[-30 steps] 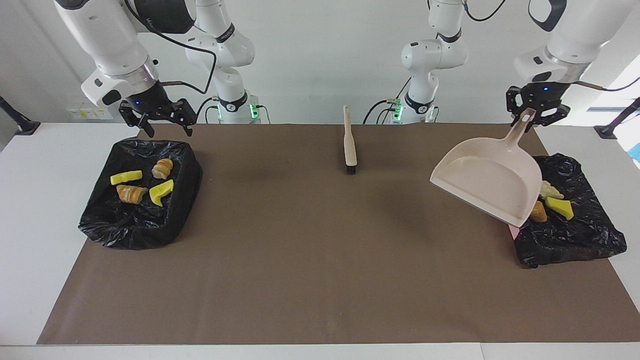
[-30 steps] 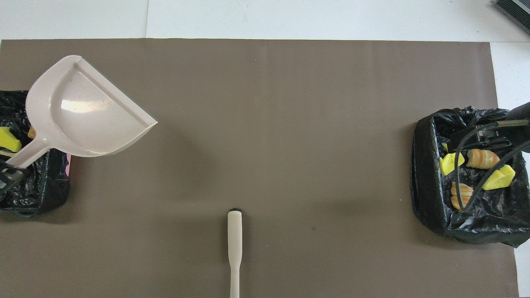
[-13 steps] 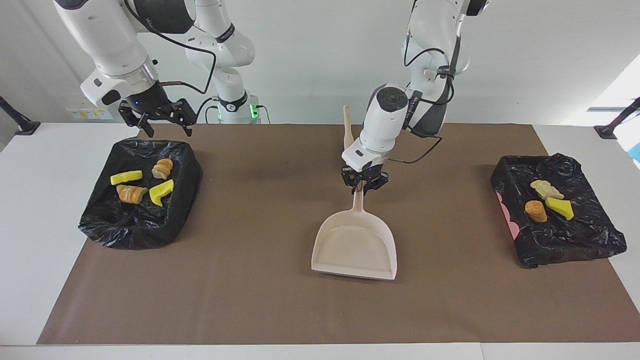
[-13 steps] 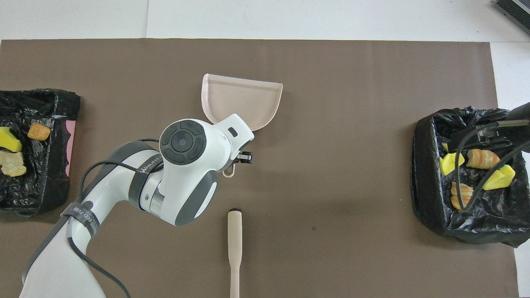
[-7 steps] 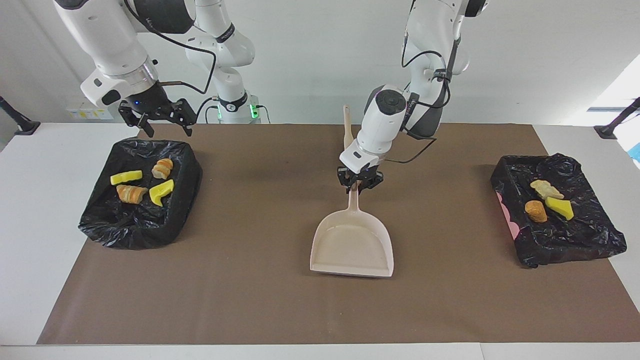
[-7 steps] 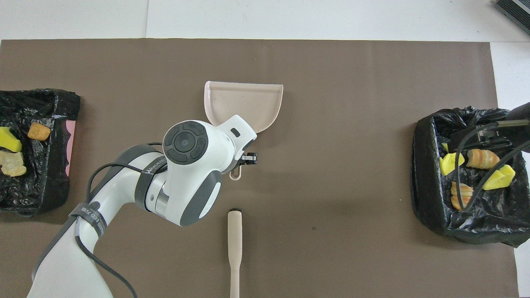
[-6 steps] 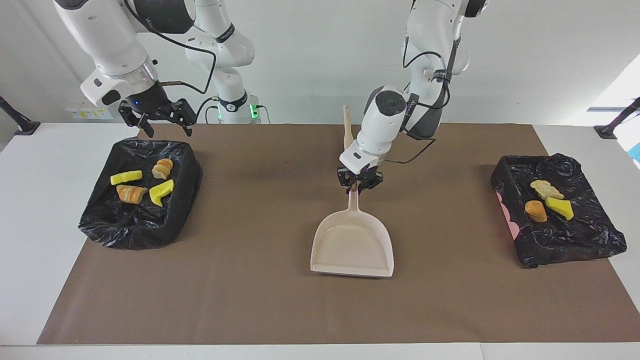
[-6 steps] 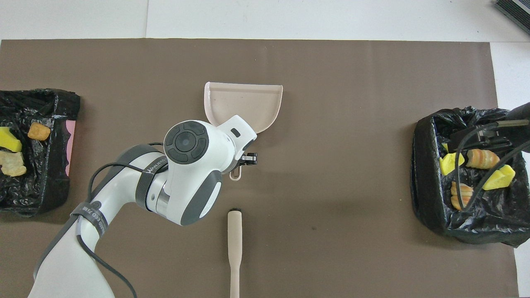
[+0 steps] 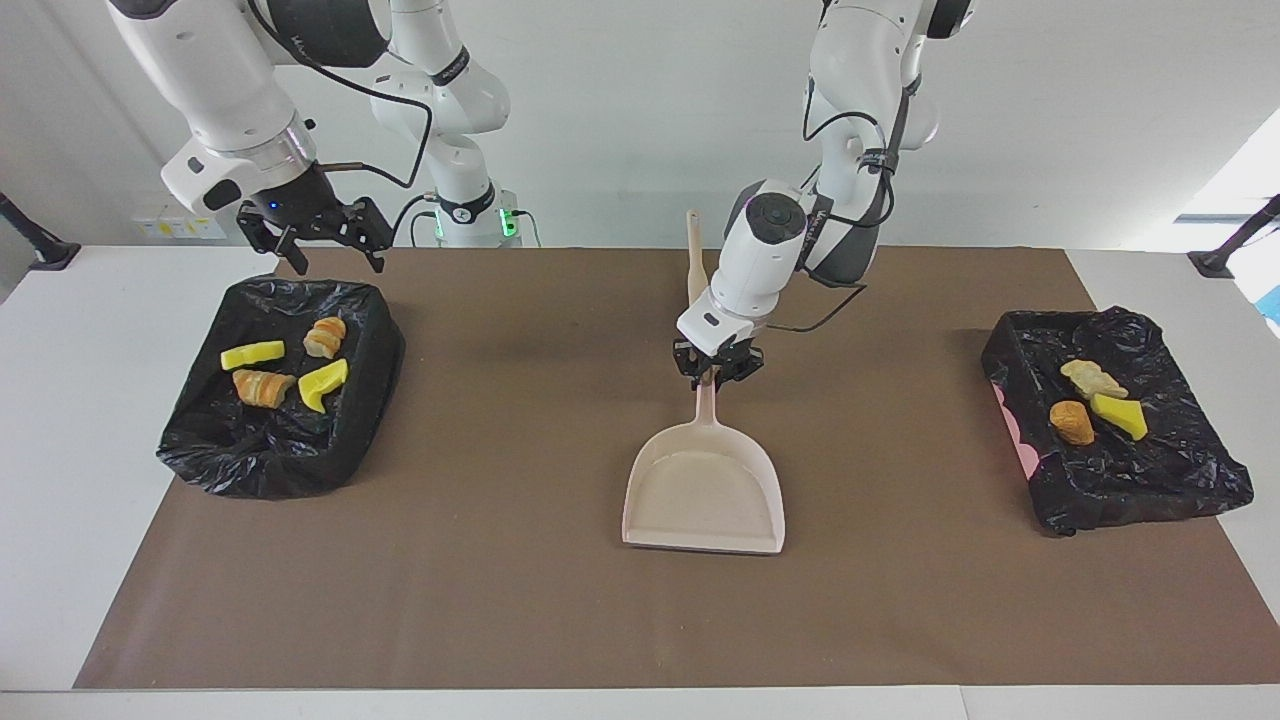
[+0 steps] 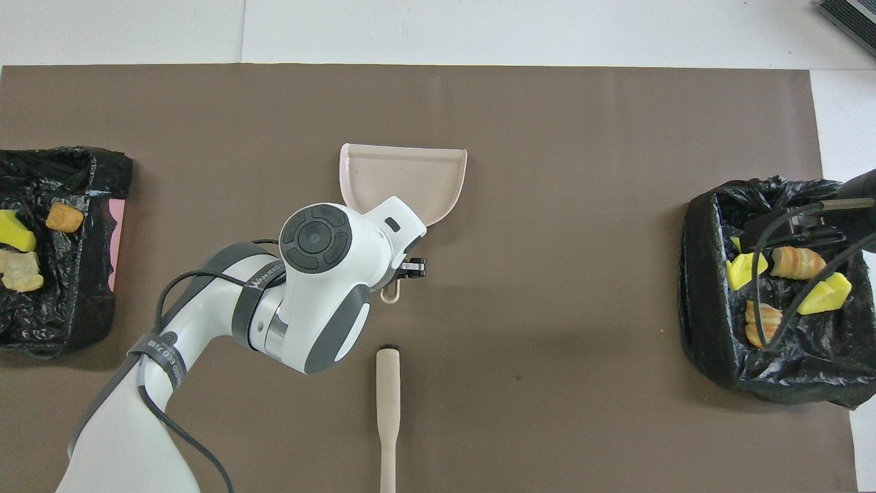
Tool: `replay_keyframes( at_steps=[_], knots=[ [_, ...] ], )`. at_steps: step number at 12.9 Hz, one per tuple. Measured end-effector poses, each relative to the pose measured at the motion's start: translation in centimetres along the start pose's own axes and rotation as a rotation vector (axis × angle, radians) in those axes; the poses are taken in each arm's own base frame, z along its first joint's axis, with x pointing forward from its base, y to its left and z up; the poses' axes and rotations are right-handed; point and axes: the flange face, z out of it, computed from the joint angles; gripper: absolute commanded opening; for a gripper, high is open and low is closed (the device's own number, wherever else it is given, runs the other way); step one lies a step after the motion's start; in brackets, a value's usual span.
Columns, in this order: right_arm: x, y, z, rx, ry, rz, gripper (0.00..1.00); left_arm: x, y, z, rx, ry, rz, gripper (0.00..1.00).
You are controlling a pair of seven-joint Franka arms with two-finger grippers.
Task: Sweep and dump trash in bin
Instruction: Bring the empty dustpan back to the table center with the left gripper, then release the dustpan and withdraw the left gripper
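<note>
Brown mat [image 9: 500, 560], yellow and tan trash [image 9: 283, 368] lumps

Bright even light, soft shadows, sharp

White wall [image 9: 620, 120] (brown-covered table [image 9: 520, 620])

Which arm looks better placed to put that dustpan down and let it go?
The left arm. Its gripper is already shut on the dustpan handle, with the pan held just above the brown mat mid-table. The right gripper waits open over the bin at its own end, away from the pan.
</note>
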Motion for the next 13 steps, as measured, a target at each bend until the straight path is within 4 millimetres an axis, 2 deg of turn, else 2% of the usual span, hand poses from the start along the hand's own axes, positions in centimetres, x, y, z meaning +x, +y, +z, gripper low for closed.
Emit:
replay_keyframes(
  at_steps=[2, 3, 4, 7, 8, 9, 11, 13],
  knots=[
    [0.0, 0.0, 0.0, 0.0, 0.0, 0.0, 1.0, -0.4, 0.1, 0.4, 0.004, -0.008, 0.001, 0.06],
    [0.0, 0.0, 0.0, 0.0, 0.0, 0.0, 1.0, -0.4, 0.1, 0.5, 0.005, -0.01, -0.001, 0.18],
    [0.0, 0.0, 0.0, 0.0, 0.0, 0.0, 1.0, -0.5, 0.0, 0.6, 0.005, -0.01, -0.003, 0.39],
    [0.0, 0.0, 0.0, 0.0, 0.0, 0.0, 1.0, -0.3, 0.0, 0.5, -0.002, 0.005, -0.025, 0.73],
    [0.0, 0.0, 0.0, 0.0, 0.0, 0.0, 1.0, -0.3, 0.0, 0.5, -0.004, 0.008, -0.034, 0.91],
    [0.0, 0.0, 0.0, 0.0, 0.0, 0.0, 1.0, -0.3, 0.0, 0.5, -0.004, 0.008, -0.044, 1.0],
    [0.0, 0.0, 0.0, 0.0, 0.0, 0.0, 1.0, -0.2, -0.2, 0.5, -0.002, 0.007, -0.063, 1.0],
    [0.0, 0.0, 0.0, 0.0, 0.0, 0.0, 1.0, 0.3, -1.2, 0.2, 0.002, 0.01, -0.091, 1.0]
  ],
)
